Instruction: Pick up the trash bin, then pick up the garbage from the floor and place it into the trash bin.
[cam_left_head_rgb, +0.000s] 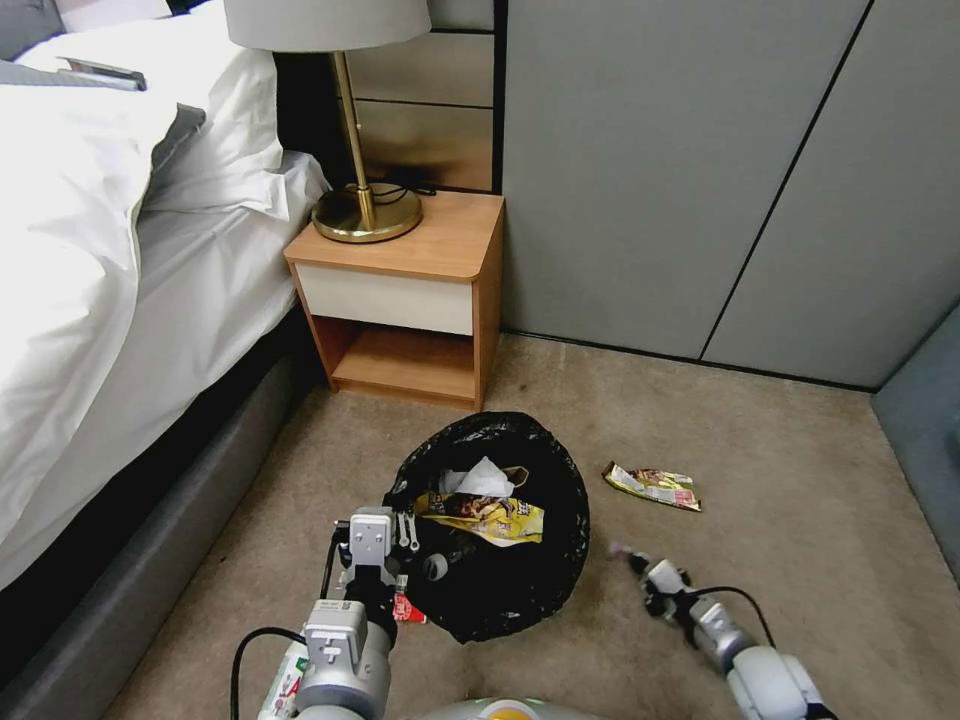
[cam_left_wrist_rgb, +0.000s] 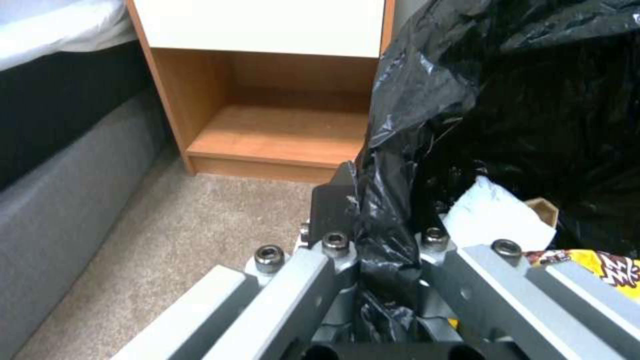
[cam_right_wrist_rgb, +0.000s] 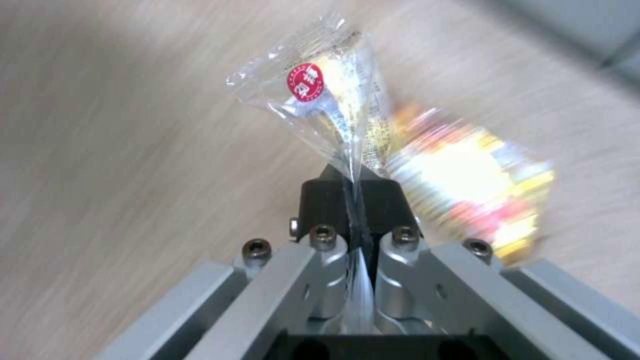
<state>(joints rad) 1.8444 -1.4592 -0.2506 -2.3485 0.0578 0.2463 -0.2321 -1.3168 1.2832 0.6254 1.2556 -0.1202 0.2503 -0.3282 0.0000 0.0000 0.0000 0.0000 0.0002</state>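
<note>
Left gripper (cam_left_wrist_rgb: 373, 235): jaws closed on the near-left rim of the trash bin (cam_left_head_rgb: 500, 560), the black liner bag (cam_left_wrist_rgb: 507, 110) pinched between the pads; the bin is thereby held just in front of the wooden nightstand (cam_left_head_rgb: 410, 300). Right gripper (cam_right_wrist_rgb: 357, 200): jaws closed on a thin clear cellophane wrapper (cam_right_wrist_rgb: 327, 100) bearing a red round sticker, carried low over the carpet (cam_left_head_rgb: 800, 600) to the right of the bin and a little nearer the robot. Contents of bin: a crumpled white tissue (cam_left_head_rgb: 482, 478), a yellow snack wrapper (cam_left_head_rgb: 490, 518) and a brown paper corner (cam_left_wrist_rgb: 541, 209) are seen lying on the black liner. Remaining on the floor: one yellow-and-red wrapper (cam_left_head_rgb: 655, 486), flat on the carpet just right of the bin and apart from it, and some red and white litter by the left arm. Step in hand, as judged: transfer of the clear wrapper to the bin, bin already secured. Next move, as judged: the right gripper is to be brought over the open mouth of the bin before release, since so light a film may cling to the pads or drift outside the rim; the floor litter is left to be collected afterwards.
</note>
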